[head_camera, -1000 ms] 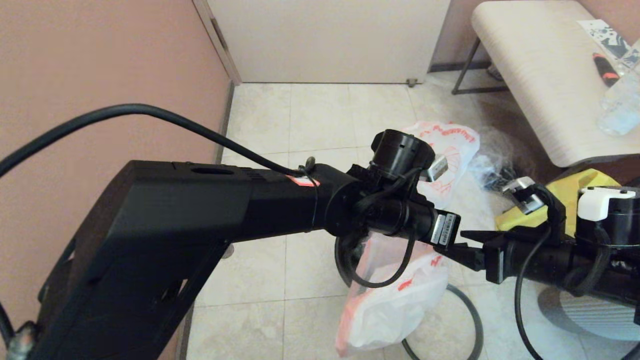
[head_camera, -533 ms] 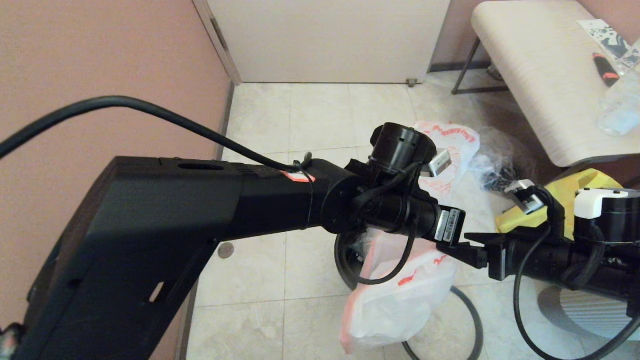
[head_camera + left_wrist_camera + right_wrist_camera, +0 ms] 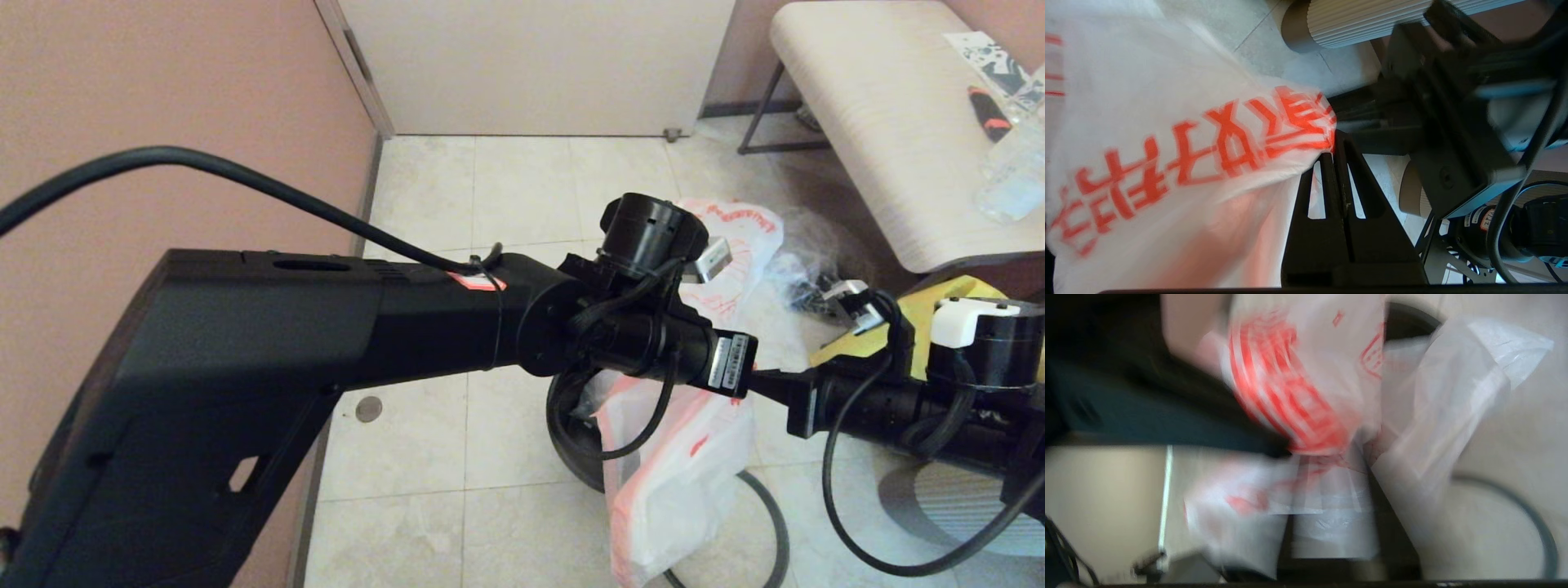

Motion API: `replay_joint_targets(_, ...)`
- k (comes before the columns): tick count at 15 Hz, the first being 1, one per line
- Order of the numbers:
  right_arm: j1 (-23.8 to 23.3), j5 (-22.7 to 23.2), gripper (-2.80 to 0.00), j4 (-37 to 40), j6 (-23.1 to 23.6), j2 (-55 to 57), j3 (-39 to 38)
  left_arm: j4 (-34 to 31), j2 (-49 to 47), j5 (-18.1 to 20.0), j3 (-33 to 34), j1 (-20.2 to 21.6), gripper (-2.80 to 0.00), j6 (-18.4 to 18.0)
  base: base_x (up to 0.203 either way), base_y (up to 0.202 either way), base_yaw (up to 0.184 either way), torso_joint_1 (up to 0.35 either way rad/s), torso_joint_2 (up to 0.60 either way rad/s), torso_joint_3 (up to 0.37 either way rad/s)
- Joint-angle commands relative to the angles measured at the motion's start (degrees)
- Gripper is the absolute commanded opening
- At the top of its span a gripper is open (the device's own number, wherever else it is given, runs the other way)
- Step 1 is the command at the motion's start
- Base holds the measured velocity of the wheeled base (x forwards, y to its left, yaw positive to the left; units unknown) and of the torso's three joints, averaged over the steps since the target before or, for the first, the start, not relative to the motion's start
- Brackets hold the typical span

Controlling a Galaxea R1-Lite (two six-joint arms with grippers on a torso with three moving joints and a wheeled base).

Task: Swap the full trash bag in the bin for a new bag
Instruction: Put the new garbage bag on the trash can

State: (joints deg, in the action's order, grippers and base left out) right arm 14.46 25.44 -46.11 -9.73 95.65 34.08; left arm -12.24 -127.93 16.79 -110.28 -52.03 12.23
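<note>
The new bag, limp white plastic with red-orange print, hangs over the black bin on the floor. My left gripper is shut, pinching the new bag at its fingertips. My right gripper comes in from the right and is shut on the new bag's film. In the head view both sets of fingertips are hidden under the left wrist. The full trash bag lies on the floor beyond the bin. The thin dark hoop lies on the floor to the bin's right.
A clear bag of dark items and a yellow tote lie to the right. A pale table stands at the back right. The wall runs along the left, a door at the back.
The right gripper has gone from open to shut on the new bag. The bag has swung right and hangs narrower. The left arm has shifted slightly left.
</note>
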Motion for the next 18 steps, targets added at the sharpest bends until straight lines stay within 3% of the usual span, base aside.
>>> replay_joint_targets(1, 0.22, 0.13, -2.8, -1.97, -1.27, 1.03, -0.09, -0.07, 0.05, 0.0, -0.03, 0.0, -2.8, 0.08, 0.0, 0.0, 0.0, 0.0, 0.0, 0.0)
replay_joint_targets(8, 0.13, 0.13, -2.8, -1.88, -1.69, 1.45, -1.77, -0.08, -0.5, -3.75, 0.09, 0.7, -2.8, -0.29, 0.0, 0.0, 0.0, 0.0, 0.0, 0.0)
replay_joint_targets(9, 0.13, 0.13, -2.8, -1.88, -1.69, 1.64, -1.83, -0.01, 0.3, -4.1, 1.01, 0.74, 0.0, -0.39, 0.0, 0.0, 0.0, 0.0, 0.0, 0.0)
replay_joint_targets(13, 1.29, -0.06, -2.8, -1.88, -1.61, 2.78, -1.4, 0.23, 8.91, -4.44, 6.9, 1.27, 0.0, -0.37, 0.0, 0.0, 0.0, 0.0, 0.0, 0.0)
replay_joint_targets(15, 1.45, -0.22, -2.8, -1.88, -1.6, 3.37, -1.17, 0.66, 15.0, -5.11, 16.14, 1.33, 0.0, -0.36, 0.0, 0.0, 0.0, 0.0, 0.0, 0.0)
replay_joint_targets(18, 1.79, -0.22, -2.8, -1.61, -1.69, 4.1, -0.33, 6.36, 19.93, -10.42, 33.14, 2.38, 0.0, -0.62, 0.0, 0.0, 0.0, 0.0, 0.0, 0.0)
